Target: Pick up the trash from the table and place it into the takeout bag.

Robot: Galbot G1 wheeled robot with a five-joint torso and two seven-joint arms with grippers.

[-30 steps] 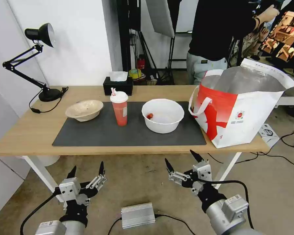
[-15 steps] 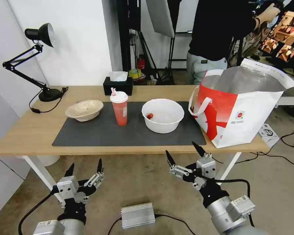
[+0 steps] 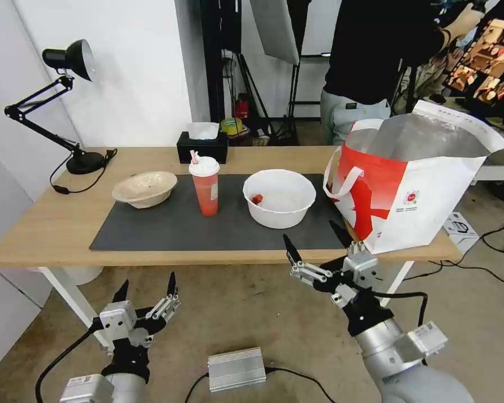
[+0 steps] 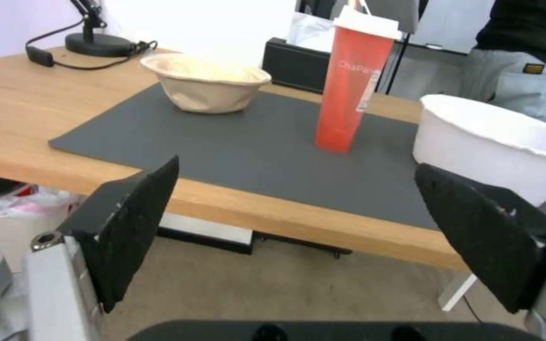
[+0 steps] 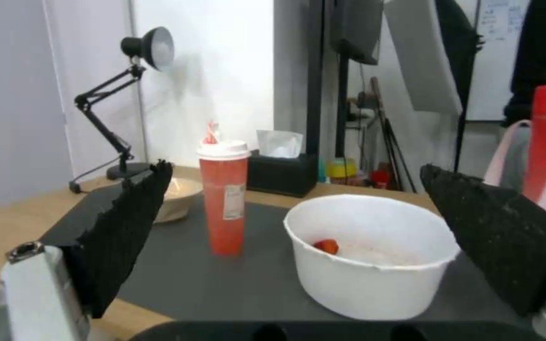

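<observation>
Reaching: right pincer [image 3: 315,246] hangs at the desk's [image 3: 50,224] near edge, in front of the white plastic bowl [image 3: 279,197], fingers spread wide and grasping nothing.
Left pincer: left pincer [image 3: 147,289] sits low, below the desk's front edge, fingers also released and empty.
White plastic bowl: on the dark grey mat [image 3: 168,229], between the red drink cup [image 3: 205,186] and the takeout bag [image 3: 414,187]; a small red scrap lies inside.
Bowl handling: it looks light and thin-walled, likely to flex under a squeeze; a pinch over the rim nearest the right pincer seems the safest hold, since the smooth wall may slip.
Red drink cup: upright on the mat, white lid and straw on; probably top-heavy if liquid remains, so a grip around the mid-body seems better than at the lid.
Paper-pulp bowl: paper-pulp bowl [image 3: 144,188] rests at the mat's far left corner; rough, stiff and light by its look, easy to pinch at the rim.
Takeout bag: stands open at the desk's right end, foil lining showing, mouth wide but walls soft.
Progress: all three pieces are on the desk, none bagged yet.
</observation>
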